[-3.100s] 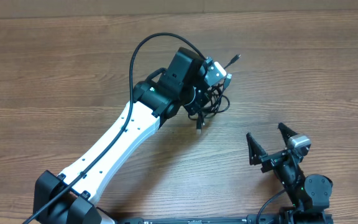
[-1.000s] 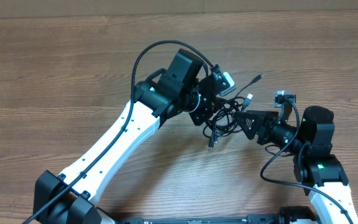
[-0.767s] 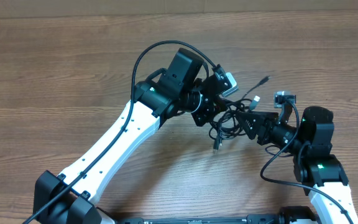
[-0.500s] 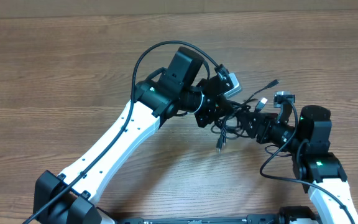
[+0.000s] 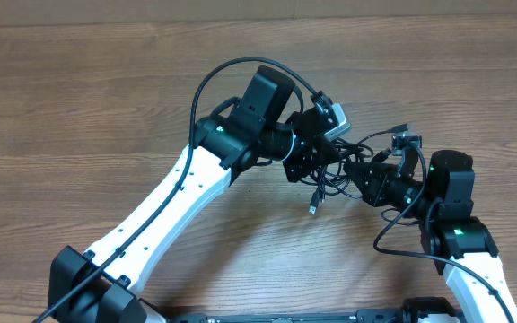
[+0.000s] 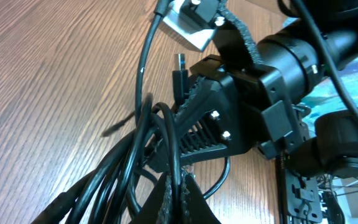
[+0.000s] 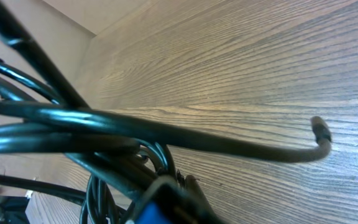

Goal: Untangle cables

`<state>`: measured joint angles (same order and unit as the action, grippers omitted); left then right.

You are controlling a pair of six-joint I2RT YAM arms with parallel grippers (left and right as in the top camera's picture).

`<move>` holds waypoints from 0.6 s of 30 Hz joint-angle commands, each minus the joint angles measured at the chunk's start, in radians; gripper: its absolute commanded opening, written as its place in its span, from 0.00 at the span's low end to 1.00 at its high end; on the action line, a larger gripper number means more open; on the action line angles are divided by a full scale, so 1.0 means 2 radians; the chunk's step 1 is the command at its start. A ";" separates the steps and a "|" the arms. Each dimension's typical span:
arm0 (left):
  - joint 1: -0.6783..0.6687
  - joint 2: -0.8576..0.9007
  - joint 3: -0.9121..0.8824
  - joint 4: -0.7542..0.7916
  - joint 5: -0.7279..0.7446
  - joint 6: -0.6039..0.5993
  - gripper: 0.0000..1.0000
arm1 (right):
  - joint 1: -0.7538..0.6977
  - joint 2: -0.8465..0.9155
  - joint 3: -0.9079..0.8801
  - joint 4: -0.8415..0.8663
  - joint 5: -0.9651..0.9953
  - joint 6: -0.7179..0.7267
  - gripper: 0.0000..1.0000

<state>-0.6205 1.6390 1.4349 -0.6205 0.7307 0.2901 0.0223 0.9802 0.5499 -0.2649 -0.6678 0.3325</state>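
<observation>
Right arm has swung up from the bottom right corner of the overhead view, where it was parked with its jaws spread wide. Now the right gripper point(image 5: 359, 173) is shoved into the cables point(image 5: 334, 165), and its jaws have clamped down in the last second. From the left wrist view its ribbed finger sits right among the black strands, so I'd say it has hold of the bundle, but I can't tell which cord. The left gripper point(image 5: 311, 160) is closed tight on the other side of the same wad, with cords running straight into its jaws.

So the tangle is just right of centre in the overhead shot, pinched between the two grippers. One silver-tipped plug point(image 5: 314, 206) dangles below it, and another loose end point(image 5: 400, 128) pokes out toward the upper right. Can't say whether the knot is fully off the table point(image 5: 79, 90).

My take on doing this step right:
- Hold the left side put and ease the right one away slowly. A yank would probably just cinch the loops tighter.
- Pull out sideways, away from the other gripper, so the loops get room to open.
- Watch the USB plug point(image 6: 180, 64) sitting just by the right finger, since plug ends look like the bits that'll snag.
- If the whole wad moves as one lump, I'd let go and re-grab nearer a free end.

Containers: none anywhere in these views, just bare wood, so nothing to report there.
</observation>
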 commanded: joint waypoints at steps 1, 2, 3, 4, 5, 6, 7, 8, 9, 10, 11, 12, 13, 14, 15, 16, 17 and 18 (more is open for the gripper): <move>0.000 -0.010 0.009 -0.007 -0.100 -0.043 0.04 | -0.001 0.001 0.010 0.000 0.022 0.007 0.04; 0.000 -0.010 0.009 -0.013 -0.138 -0.060 0.04 | -0.002 0.001 0.010 -0.001 0.028 0.010 0.04; 0.000 -0.010 0.009 -0.019 -0.181 -0.079 0.04 | -0.004 0.001 0.010 -0.002 0.033 0.015 0.04; 0.000 -0.010 0.009 -0.031 -0.245 -0.107 0.04 | -0.007 0.001 0.010 -0.006 0.041 0.020 0.04; 0.000 -0.010 0.009 -0.040 -0.287 -0.123 0.04 | -0.010 0.001 0.010 -0.010 0.046 0.021 0.04; 0.000 -0.010 0.009 -0.050 -0.334 -0.140 0.04 | -0.013 0.001 0.010 -0.013 0.047 0.021 0.04; 0.000 -0.010 0.009 -0.062 -0.384 -0.160 0.04 | -0.016 0.001 0.010 -0.015 0.047 0.021 0.04; 0.000 -0.010 0.009 -0.073 -0.426 -0.177 0.04 | -0.020 0.001 0.010 -0.018 0.047 0.022 0.04; 0.000 -0.010 0.009 -0.084 -0.462 -0.193 0.04 | -0.023 0.001 0.010 -0.019 0.047 0.027 0.04; 0.000 -0.010 0.009 -0.093 -0.486 -0.204 0.04 | -0.027 0.001 0.010 -0.020 0.047 0.031 0.04; 0.000 -0.010 0.009 -0.101 -0.509 -0.214 0.04 | -0.029 0.001 0.010 -0.021 0.045 0.032 0.04; 0.000 -0.010 0.009 -0.106 -0.520 -0.219 0.04 | -0.031 0.001 0.010 -0.021 0.045 0.032 0.04; 0.000 -0.010 0.009 -0.111 -0.529 -0.224 0.04 | -0.031 0.001 0.010 -0.021 0.045 0.032 0.04; 0.000 -0.010 0.009 -0.113 -0.532 -0.224 0.04 | -0.031 0.001 0.010 -0.021 0.045 0.032 0.04; 0.000 -0.010 0.009 -0.114 -0.532 -0.224 0.04 | -0.031 0.001 0.010 -0.021 0.045 0.032 0.04; 0.000 -0.010 0.009 -0.114 -0.532 -0.224 0.04 | -0.031 0.001 0.010 -0.021 0.045 0.032 0.04; 0.000 -0.010 0.009 -0.114 -0.532 -0.224 0.04 | -0.031 0.001 0.010 -0.021 0.044 0.032 0.04; 0.001 -0.010 0.009 -0.114 -0.532 -0.224 0.04 | -0.031 0.001 0.010 -0.020 0.043 0.032 0.04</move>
<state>-0.6746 1.6390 1.4353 -0.8268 -0.0380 -0.1177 0.0063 0.9829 0.5503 -0.2966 -0.6758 0.3954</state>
